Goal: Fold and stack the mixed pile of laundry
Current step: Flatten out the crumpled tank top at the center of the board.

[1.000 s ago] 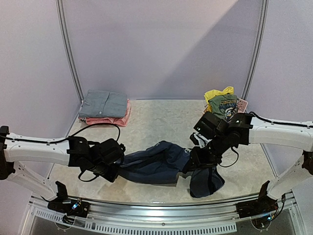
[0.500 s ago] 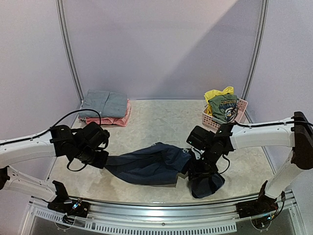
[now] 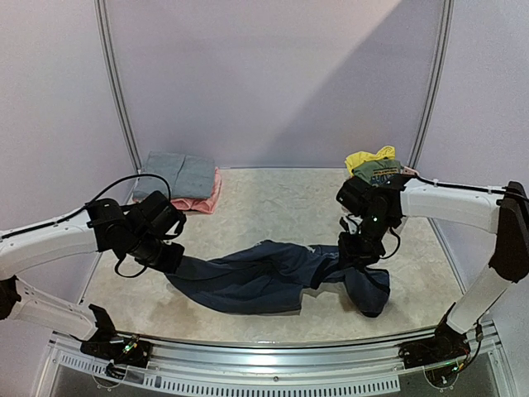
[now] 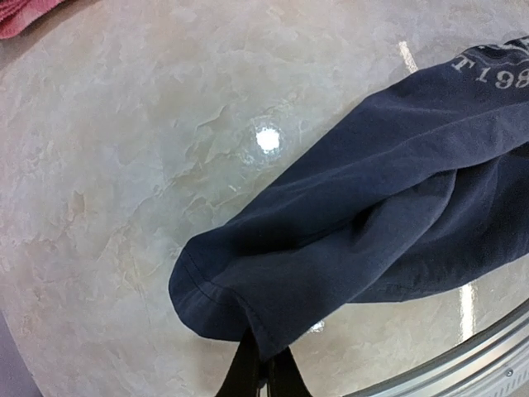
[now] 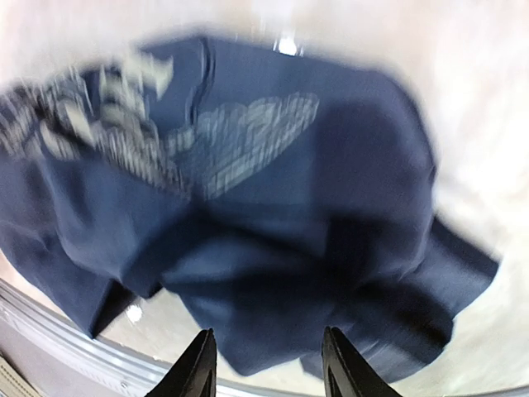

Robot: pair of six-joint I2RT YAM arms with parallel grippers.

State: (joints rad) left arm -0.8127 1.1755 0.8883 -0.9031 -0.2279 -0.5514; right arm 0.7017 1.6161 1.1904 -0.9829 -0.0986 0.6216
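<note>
Both claws shifted: left claw (image 4: pixel 263 370) clenched on navy top (image 3: pixel 248 277), right claw (image 5: pixel 264 364) part open, empty.

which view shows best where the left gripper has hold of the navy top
The left wrist view: the left gripper is pinched shut on the hem corner of the navy top. The top external view hides that pinch behind the arm; the right wrist view shows only blurred navy fabric.

Pale marble-patterned table (image 3: pixel 273 198), pink slatted basket (image 3: pixel 408 172) at its far right corner.
</note>
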